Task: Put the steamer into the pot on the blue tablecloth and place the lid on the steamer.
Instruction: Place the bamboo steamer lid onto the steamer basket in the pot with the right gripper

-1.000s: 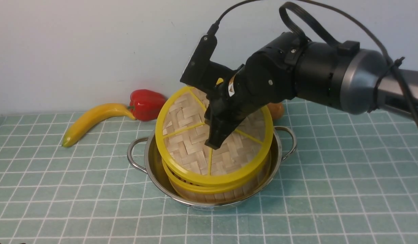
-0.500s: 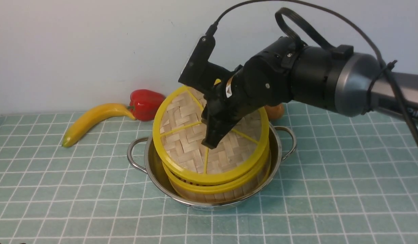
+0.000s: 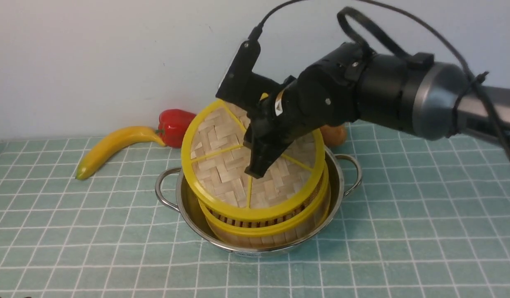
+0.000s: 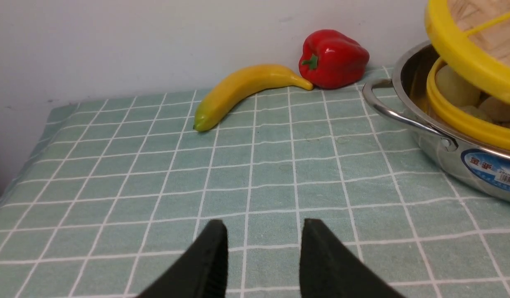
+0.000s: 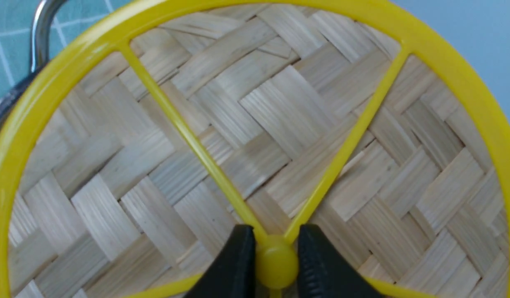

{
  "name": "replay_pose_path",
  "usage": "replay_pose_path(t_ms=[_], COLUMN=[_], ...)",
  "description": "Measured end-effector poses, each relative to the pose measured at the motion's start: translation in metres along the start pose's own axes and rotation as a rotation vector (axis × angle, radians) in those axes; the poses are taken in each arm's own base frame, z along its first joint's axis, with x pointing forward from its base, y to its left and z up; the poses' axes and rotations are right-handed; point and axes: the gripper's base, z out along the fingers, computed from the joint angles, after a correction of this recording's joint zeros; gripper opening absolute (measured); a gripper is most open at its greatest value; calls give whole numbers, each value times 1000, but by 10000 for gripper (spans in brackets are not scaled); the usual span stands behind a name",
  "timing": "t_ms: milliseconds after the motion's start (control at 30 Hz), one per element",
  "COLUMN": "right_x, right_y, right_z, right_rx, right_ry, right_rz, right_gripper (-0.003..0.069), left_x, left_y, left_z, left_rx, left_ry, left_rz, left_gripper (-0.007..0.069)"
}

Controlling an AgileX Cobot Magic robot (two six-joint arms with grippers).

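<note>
Front view: right jaws are pinching the lid (image 3: 221, 165) by its hub (image 5: 276, 260), tilted over the steamer (image 3: 263, 236) sitting in the pot (image 3: 190, 207) on the blue tablecloth (image 3: 403, 207); left jaws are hanging parted, empty.

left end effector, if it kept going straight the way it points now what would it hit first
Most likely the wall or the banana in front of it: the left end effector is open and empty, and nothing stands closer ahead of it. The banana lies near the wall, but depth and tilt are hard to judge.
</note>
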Motion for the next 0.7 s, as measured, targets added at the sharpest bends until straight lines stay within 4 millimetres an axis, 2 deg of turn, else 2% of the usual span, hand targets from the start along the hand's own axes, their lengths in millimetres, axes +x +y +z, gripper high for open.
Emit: replay_pose_path(t_ms=[67, 167, 233, 467, 700], right_x=[-7, -8, -5, 9, 10], right_y=[-4, -2, 2, 10, 11], right_z=[-24, -37, -38, -21, -2], right_rx=[6, -28, -68, -91, -71], right_ry=[-28, -16, 23, 55, 13], right_rz=[15, 52, 75, 70, 29], right_gripper=[146, 146, 146, 146, 146], left_x=[0, 0, 0, 0, 0], left_y=[0, 0, 0, 0, 0], left_z=[0, 0, 0, 0, 0], left_rx=[0, 0, 0, 0, 0], left_ry=[0, 0, 0, 0, 0], left_rz=[0, 0, 0, 0, 0], left_gripper=[243, 243, 243, 243, 243])
